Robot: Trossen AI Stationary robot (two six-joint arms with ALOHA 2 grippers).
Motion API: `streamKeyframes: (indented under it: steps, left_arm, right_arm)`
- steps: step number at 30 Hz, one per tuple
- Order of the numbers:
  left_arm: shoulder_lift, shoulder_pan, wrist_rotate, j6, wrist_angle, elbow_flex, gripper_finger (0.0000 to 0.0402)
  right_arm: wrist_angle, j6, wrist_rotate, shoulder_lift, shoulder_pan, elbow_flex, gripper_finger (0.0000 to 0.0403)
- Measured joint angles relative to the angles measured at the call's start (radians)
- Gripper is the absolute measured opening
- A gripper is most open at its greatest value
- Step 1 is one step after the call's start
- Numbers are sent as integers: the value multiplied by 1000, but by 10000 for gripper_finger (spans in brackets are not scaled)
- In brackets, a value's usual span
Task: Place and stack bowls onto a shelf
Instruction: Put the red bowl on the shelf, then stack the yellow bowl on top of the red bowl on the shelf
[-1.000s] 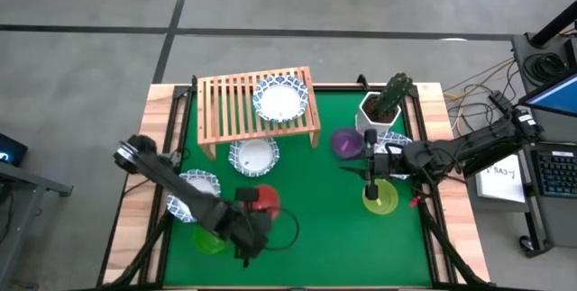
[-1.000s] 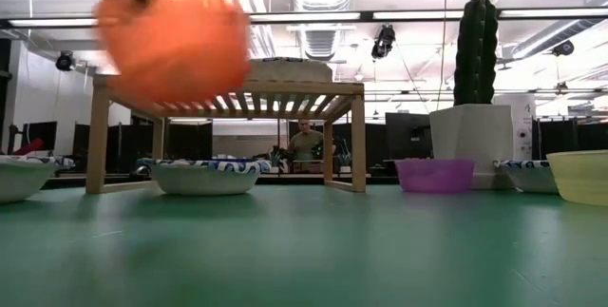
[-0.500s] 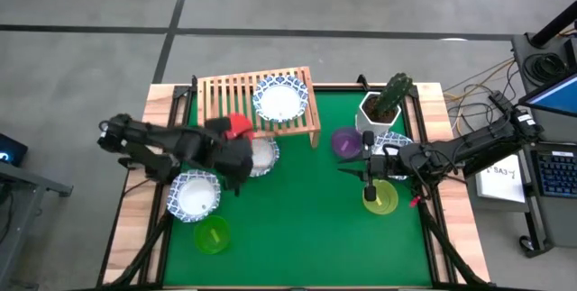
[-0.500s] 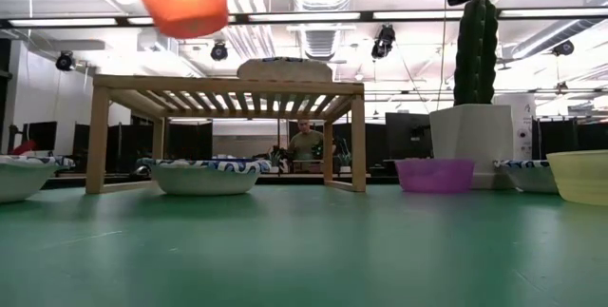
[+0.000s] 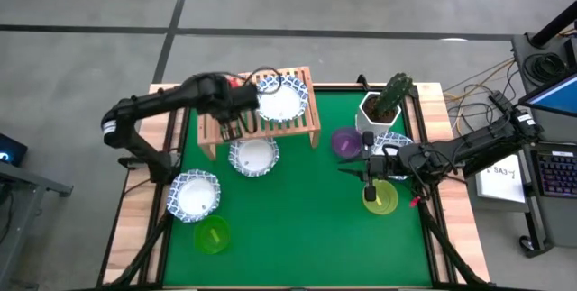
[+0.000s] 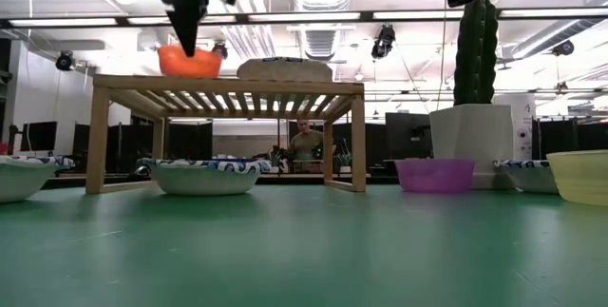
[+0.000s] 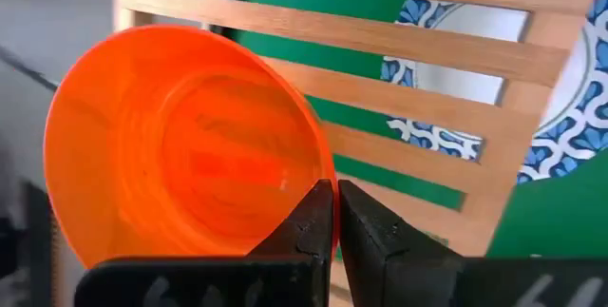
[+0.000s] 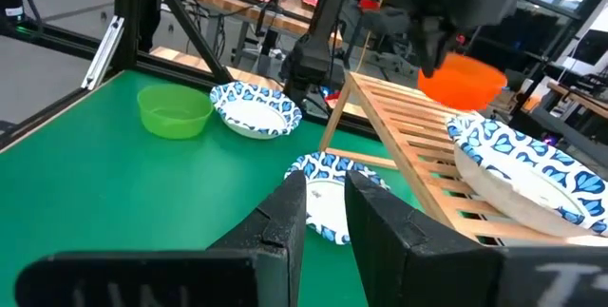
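My left gripper [image 5: 236, 93] is shut on a red bowl [image 7: 180, 145] over the left part of the wooden slatted shelf [image 5: 216, 102]. In the low view the red bowl [image 6: 190, 60] has its base level with the shelf top [image 6: 228, 83]. A patterned bowl [image 5: 280, 98] rests on the shelf's right part. My right gripper [image 5: 370, 183] hangs nearly shut and empty above the yellow-green bowl [image 5: 380, 198] at the table's right. My left gripper pinches the red bowl's rim [image 7: 326, 176], one finger inside [image 7: 306, 226] and one outside the wall. The fingers point down from above. The bowl stands upright, mouth up, at the shelf's slats; whether its base touches them I cannot tell.
Patterned bowls lie in front of the shelf [image 5: 253, 156], at the table's left [image 5: 193, 195] and by the plant pot [image 5: 397, 140]. A green bowl [image 5: 212, 235] lies near left and a purple bowl [image 5: 346, 142] right of the shelf. The potted cactus [image 5: 383, 102] stands far right.
My left gripper has carried the red bowl from the near part of the table, up and toward the far edge, past the patterned bowl in front of the shelf, to a spot over the shelf's left part. It stays shut on the rim. The right arm has kept still.
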Motion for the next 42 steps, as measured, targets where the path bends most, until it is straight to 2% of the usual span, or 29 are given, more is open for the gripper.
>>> streamKeyframes:
  steps: [3,6,13,23,27,30,33,37,42]
  left_arm:
    - [9,67,60,37,20,0,0]
    - [18,106,66,63,40,0,0]
    - [20,124,65,69,50,0,6]
    - [20,117,65,47,50,0,68]
    - [19,84,88,-20,28,9,97]
    - [8,46,142,-103,28,26,111]
    - [-17,-28,182,-173,83,26,115]
    - [-66,-186,173,-192,237,2,111]
    - [-136,-411,168,-174,457,-79,107]
  right_arm:
    - [0,-2,0,0,0,0,66]
    - [0,-8,0,0,0,0,66]
    - [-1,-9,0,0,0,0,66]
    - [-4,2,0,0,0,-1,66]
    - [-7,3,0,0,0,-1,66]
    - [-7,40,11,0,0,-1,66]
    - [-13,83,71,0,0,-1,66]
    - [-94,168,144,0,0,12,66]
    - [-282,360,211,22,-1,71,66]
